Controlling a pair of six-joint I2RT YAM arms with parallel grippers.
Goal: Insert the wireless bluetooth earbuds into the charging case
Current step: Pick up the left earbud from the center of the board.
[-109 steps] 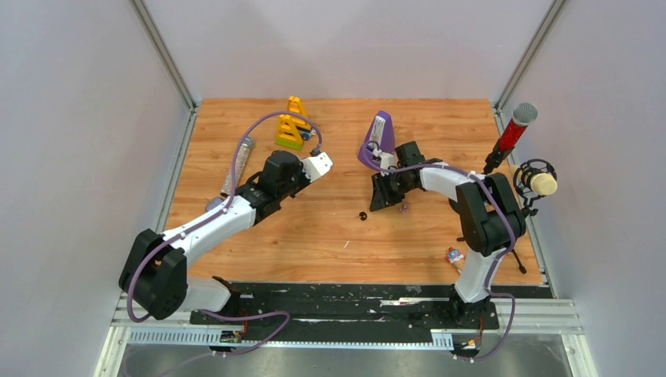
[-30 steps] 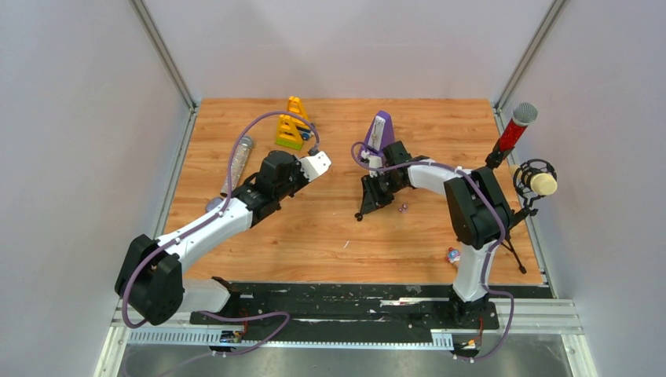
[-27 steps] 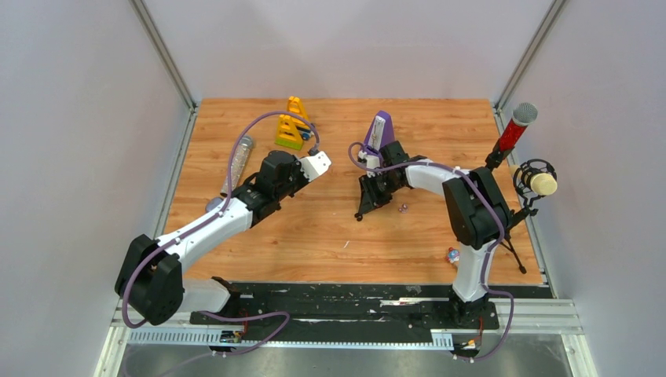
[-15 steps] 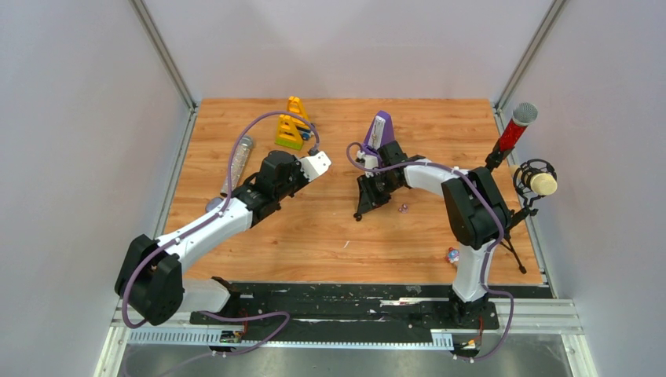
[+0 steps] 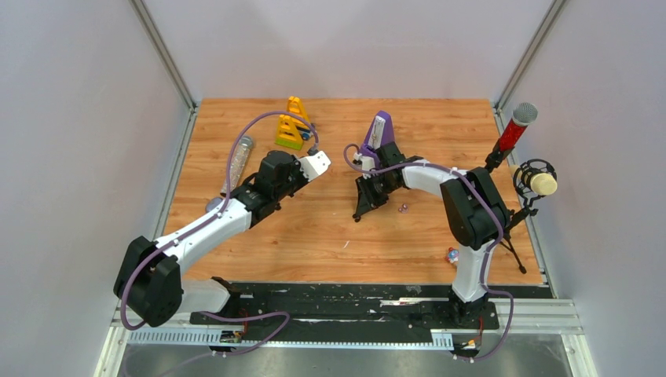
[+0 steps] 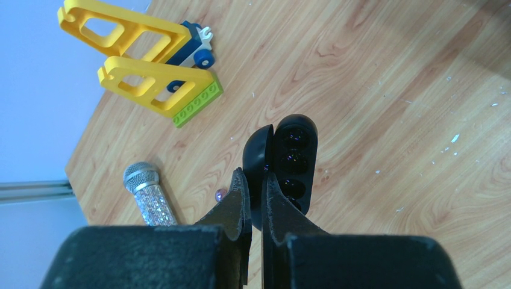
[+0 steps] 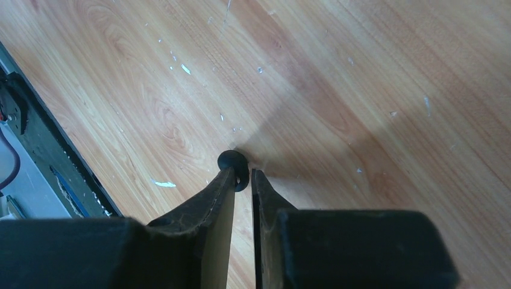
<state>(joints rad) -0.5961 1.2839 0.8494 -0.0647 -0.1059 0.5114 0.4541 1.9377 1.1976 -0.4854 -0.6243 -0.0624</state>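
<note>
Since the right pincer (image 7: 243, 176) nips the earbud (image 7: 232, 167) only at its tips, it may squirt free; the left pincer (image 6: 254, 179) clamps the charging case (image 6: 294, 147).

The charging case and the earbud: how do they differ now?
The charging case is held above the table by the shut left gripper; the earbud lies on it at the right gripper's tips. The case is long and open; the earbud is tiny and round. Both are black.
</note>
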